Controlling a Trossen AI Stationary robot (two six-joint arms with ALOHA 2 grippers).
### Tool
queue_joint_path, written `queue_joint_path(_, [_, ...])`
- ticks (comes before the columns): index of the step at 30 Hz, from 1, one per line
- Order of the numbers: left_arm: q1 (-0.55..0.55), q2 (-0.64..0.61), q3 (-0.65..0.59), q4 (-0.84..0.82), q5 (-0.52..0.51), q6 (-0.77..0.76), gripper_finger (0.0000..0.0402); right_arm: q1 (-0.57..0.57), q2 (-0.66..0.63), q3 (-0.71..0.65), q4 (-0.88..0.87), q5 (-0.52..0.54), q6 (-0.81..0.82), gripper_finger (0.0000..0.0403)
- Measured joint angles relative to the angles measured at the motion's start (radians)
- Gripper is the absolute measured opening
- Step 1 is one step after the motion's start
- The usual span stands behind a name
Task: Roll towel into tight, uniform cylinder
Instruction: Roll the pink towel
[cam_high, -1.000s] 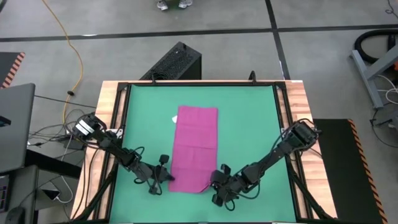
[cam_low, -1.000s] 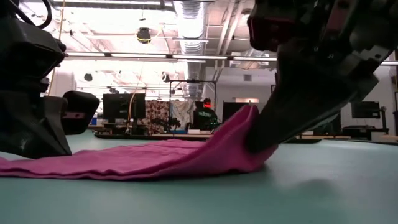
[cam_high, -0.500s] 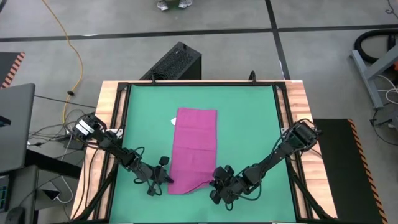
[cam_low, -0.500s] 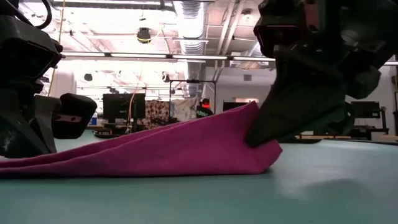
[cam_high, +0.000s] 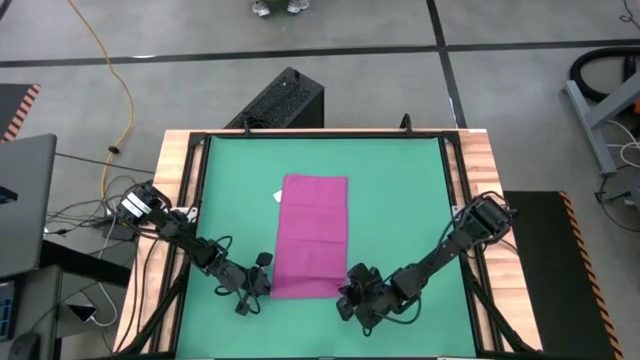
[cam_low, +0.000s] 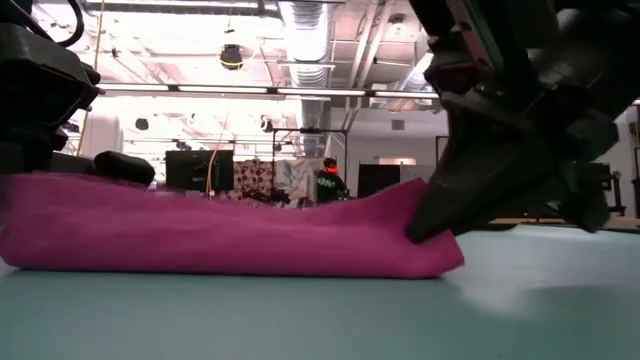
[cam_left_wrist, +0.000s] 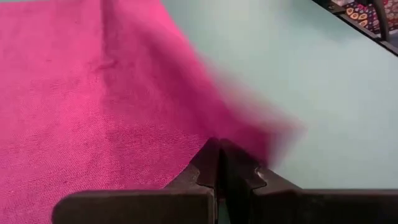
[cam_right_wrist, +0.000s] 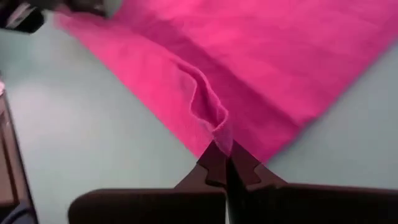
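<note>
High view: towel lying as a long magenta rectangle at the middle of the green mat covering the tabletop, small white tag showing at its far left corner; left gripper pinching the near left corner, fingers closed on the cloth; right gripper pinching the near right corner, likewise closed on the cloth; both arms reaching in from the tabletop's side edges. Low view: near edge of the towel lifting off the mat as a low band, held at either end, the dark right gripper clamping the raised corner, the other arm looming dark at the opposite side; workshop room with ceiling ducts and a distant person showing beyond. Left wrist view: closed left gripper biting the towel at its edge, pale mat lying beside. Right wrist view: closed right gripper nipping a small puckered fold of the towel, remaining cloth spreading flat on the mat.
</note>
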Motion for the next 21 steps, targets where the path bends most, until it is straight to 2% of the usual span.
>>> queue_joint_path(7, [0.0, 0.0, 0.0, -0.001, 0.002, 0.008, 0.0, 0.019, 0.0, 0.0, -0.018, 0.04, 0.029, 0.0007])
queue_joint_path(14, [0.0, -0.01, 0.0, 0.004, 0.007, 0.01, 0.0, 0.002, 0.0, 0.0, -0.02, -0.005, 0.01, 0.0007])
queue_joint_path(21, [0.0, -0.124, -0.002, -0.074, 0.009, -0.022, 0.0, -0.005, 0.0, 0.0, -0.021, -0.025, -0.01, 0.0007])
